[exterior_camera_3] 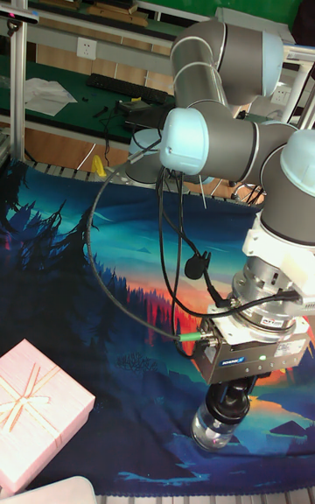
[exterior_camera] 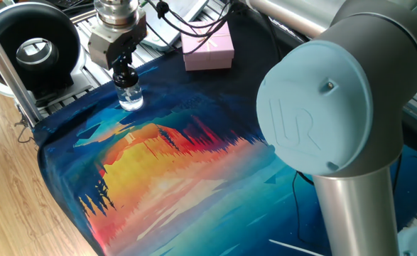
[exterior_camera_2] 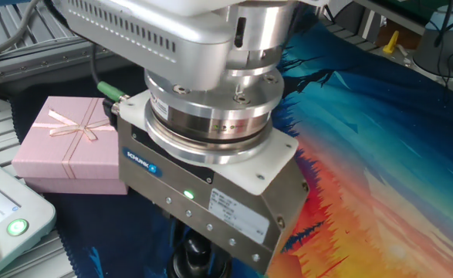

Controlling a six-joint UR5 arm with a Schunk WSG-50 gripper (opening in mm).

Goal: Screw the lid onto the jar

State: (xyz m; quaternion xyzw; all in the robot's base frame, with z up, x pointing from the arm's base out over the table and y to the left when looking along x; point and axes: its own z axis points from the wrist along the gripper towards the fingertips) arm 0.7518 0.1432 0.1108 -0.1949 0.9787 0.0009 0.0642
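Note:
The small clear glass jar (exterior_camera: 131, 98) stands upright on the colourful mat near its far left corner, and it also shows low in the tall fixed view as the jar (exterior_camera_3: 212, 430). The black lid (exterior_camera: 124, 75) sits on the jar's neck. My gripper (exterior_camera: 123, 72) comes straight down from above and is shut on the lid. In the other fixed view the gripper body fills the frame and only the dark fingers (exterior_camera_2: 197, 258) show below it; the jar is hidden there.
A pink gift box (exterior_camera: 208, 50) with a ribbon lies behind the jar, beside the mat's far edge. A black round device (exterior_camera: 32, 44) sits left of the gripper on the aluminium frame. The robot's big blue-grey joint (exterior_camera: 322, 107) blocks the right foreground.

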